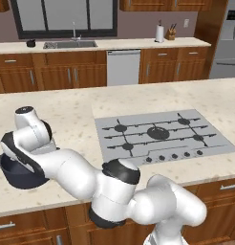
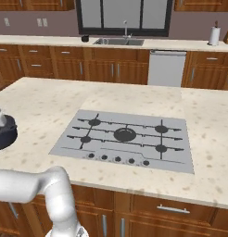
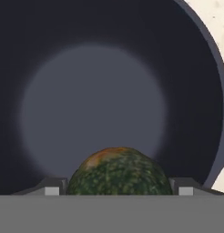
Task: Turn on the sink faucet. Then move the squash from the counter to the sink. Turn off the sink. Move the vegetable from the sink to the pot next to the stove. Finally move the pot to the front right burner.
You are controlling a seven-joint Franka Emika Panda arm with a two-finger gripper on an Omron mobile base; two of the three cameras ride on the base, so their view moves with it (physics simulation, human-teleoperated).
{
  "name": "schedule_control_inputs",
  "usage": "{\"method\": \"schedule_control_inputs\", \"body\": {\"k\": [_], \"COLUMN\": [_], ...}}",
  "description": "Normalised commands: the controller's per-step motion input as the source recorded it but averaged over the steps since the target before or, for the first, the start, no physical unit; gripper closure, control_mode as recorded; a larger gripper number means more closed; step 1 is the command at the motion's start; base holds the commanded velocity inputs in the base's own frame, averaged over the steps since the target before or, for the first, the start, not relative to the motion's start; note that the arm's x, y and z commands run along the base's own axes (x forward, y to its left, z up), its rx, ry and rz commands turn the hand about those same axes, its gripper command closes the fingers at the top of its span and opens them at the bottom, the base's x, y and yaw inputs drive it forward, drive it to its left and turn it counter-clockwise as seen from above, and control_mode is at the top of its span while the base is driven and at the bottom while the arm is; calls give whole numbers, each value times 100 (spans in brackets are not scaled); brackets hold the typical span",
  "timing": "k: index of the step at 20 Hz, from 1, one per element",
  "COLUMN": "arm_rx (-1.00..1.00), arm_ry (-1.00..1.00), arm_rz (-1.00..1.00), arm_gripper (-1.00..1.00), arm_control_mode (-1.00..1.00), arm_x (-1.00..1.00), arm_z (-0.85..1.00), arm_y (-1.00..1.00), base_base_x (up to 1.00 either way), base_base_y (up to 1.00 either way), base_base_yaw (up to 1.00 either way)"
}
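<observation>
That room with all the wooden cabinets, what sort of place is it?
A rendered home kitchen: a cooktop stove set in a beige stone counter, and a sink under a window on the far wall.

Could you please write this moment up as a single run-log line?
stage: vegetable to pot | round dark green squash: between jaws, over dark round pot interior | jaws: wide around squash | grey steel stove: burners bare

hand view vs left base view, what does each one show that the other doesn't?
Hand view: the squash between the wide-set fingertips, over the dark inside of the pot.
Left base view: the stove, the far sink with its faucet, and the arm bent over the pot's outside.
Both: the pot and the speckled counter.
</observation>
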Motion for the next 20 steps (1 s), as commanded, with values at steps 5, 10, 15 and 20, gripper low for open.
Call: {"method": "schedule_control_inputs", "body": {"k": [5,10,15,20], "arm_rx": [0,0,0,0], "arm_ry": [0,0,0,0], "arm_rz": [0,4,5,5], "arm_gripper": [100,100,100,-100], "arm_control_mode": [-100,-100,-100,-100], "arm_x": [10,24,19,7], "arm_z": [-15,-41,-39,-25], "arm_y": [15,6,0,1], "base_base_x": [0,0,0,0], "base_base_y": [0,0,0,0], "base_base_yaw": [0,0,0,0]}}
